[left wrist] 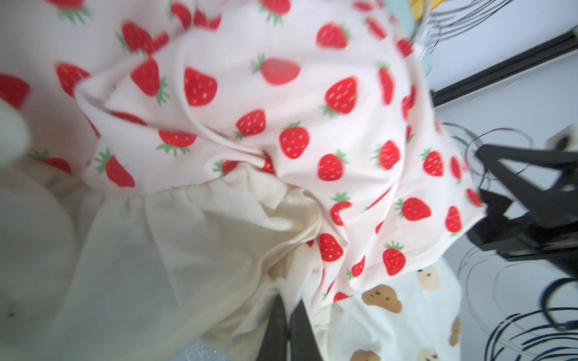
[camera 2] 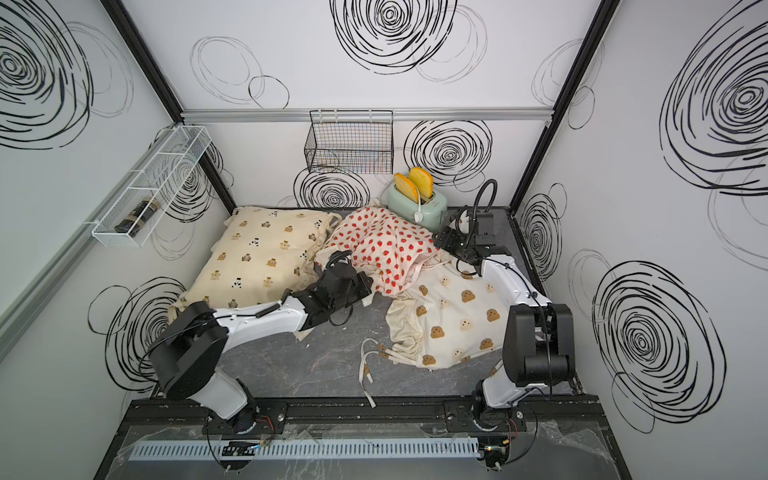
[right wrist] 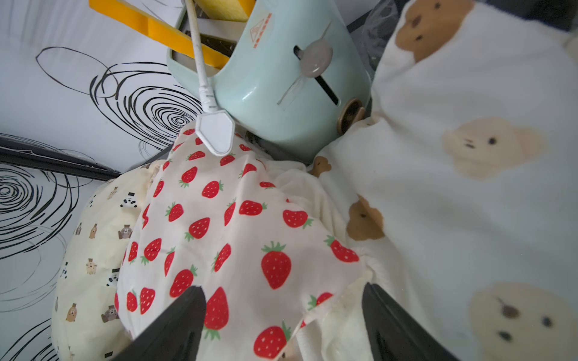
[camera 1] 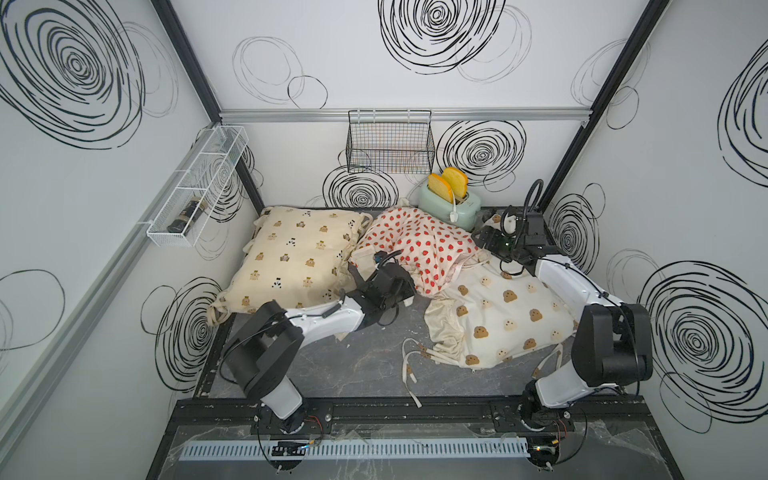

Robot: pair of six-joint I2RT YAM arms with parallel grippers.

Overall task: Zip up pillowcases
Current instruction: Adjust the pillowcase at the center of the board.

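Three pillowcases lie on the dark table. The cream one with tiny bears and pandas [camera 1: 291,257] is at the left. The strawberry one [camera 1: 419,249] lies bunched in the middle, partly over the white one with brown bear heads [camera 1: 511,316] at the right. My left gripper [left wrist: 289,309] is at the strawberry case's near edge, its fingers pressed together on a thin fold of pale fabric beside the cream frill [left wrist: 194,237]. My right gripper [right wrist: 283,289] hangs open over the strawberry case's far right edge [right wrist: 316,300], close to the toaster.
A mint toaster [camera 1: 451,208] with yellow toast stands at the back behind the pillowcases, its white plug [right wrist: 215,131] hanging against its front. A black wire basket [camera 1: 390,143] and a white wire shelf [camera 1: 195,187] hang on the walls. Loose ties [camera 1: 411,357] trail on the table front.
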